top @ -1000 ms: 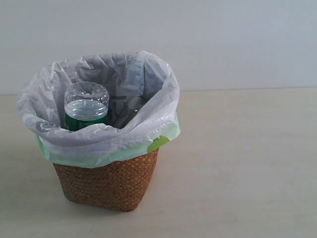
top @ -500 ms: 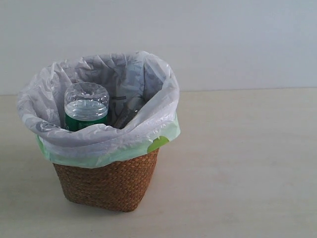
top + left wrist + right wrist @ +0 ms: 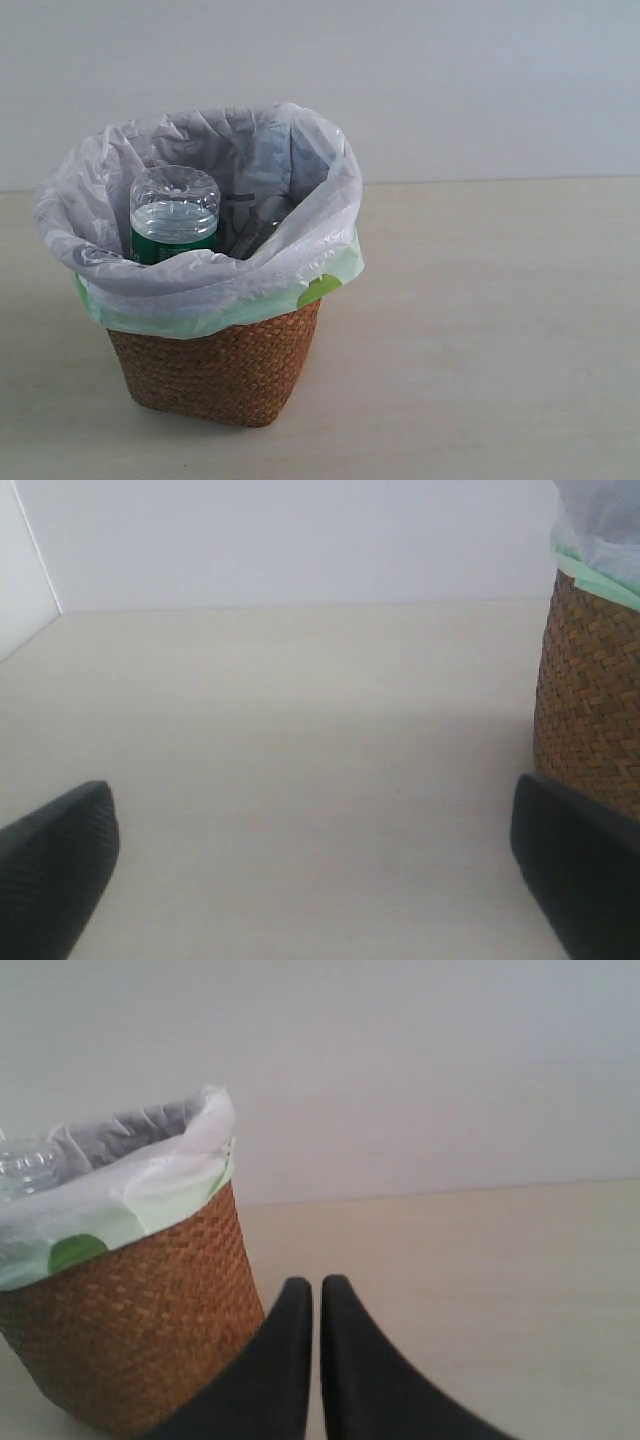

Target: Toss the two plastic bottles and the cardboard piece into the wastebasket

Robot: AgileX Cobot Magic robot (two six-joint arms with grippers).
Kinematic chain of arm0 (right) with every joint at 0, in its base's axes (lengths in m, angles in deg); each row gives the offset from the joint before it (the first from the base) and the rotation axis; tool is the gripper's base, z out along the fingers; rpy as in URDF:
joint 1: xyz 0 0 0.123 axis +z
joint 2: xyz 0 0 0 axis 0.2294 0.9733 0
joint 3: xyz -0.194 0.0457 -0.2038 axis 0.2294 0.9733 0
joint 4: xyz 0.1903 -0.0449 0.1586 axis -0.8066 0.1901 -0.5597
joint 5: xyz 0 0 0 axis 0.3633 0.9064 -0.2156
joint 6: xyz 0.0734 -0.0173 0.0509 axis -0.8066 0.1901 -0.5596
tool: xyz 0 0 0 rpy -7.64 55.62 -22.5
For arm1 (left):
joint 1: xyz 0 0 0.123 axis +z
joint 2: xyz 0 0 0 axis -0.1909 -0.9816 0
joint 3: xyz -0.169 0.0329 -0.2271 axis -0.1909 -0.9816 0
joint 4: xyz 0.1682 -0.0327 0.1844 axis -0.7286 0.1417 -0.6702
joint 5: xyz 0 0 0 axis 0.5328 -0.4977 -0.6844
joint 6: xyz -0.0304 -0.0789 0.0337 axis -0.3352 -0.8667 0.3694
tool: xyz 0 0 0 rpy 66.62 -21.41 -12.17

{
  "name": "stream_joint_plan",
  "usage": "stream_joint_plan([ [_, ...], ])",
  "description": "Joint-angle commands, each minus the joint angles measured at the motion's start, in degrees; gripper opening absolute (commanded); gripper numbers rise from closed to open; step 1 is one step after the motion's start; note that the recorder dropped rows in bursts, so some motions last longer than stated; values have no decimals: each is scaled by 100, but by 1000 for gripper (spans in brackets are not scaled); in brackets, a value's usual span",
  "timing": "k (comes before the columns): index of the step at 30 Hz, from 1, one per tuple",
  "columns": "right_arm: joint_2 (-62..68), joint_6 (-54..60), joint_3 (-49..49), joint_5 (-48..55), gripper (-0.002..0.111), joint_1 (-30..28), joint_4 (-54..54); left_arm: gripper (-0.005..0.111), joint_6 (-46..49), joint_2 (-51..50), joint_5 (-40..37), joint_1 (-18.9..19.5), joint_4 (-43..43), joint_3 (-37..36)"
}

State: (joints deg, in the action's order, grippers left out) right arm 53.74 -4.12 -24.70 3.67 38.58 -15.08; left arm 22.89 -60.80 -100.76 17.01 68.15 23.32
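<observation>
The wastebasket [image 3: 220,370], brown wicker lined with a white and light-green bag, stands on the table at the left. One plastic bottle [image 3: 175,215] with a green label stands base-up inside it, poking above the rim. A clear shape [image 3: 262,225] beside it may be the other bottle. The cardboard piece is hidden. Neither gripper shows in the exterior view. My left gripper [image 3: 315,880] is open and empty over bare table, with the wastebasket [image 3: 590,710] beside one finger. My right gripper [image 3: 316,1285] is shut on nothing, close to the wastebasket [image 3: 130,1330]; the bottle [image 3: 25,1165] peeks over its rim.
A pale wooden table [image 3: 480,330] stretches to the right of the basket. A plain white wall [image 3: 450,80] runs behind it. A wall corner [image 3: 35,550] shows in the left wrist view.
</observation>
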Motion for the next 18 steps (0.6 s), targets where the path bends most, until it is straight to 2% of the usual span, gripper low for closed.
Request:
stream_joint_plan([
  [1, -32, 359, 31, 436, 0, -16, 54, 108, -50, 18, 42, 14, 12, 21],
  [9, -32, 582, 31, 570, 0, -16, 57, 108, -50, 18, 42, 14, 12, 21],
  [14, -32, -42, 31, 664, 0, -16, -226, 108, -50, 18, 42, 14, 12, 21],
  [18, -32, -95, 31, 693, 0, -16, -239, 108, -50, 18, 42, 14, 12, 21],
])
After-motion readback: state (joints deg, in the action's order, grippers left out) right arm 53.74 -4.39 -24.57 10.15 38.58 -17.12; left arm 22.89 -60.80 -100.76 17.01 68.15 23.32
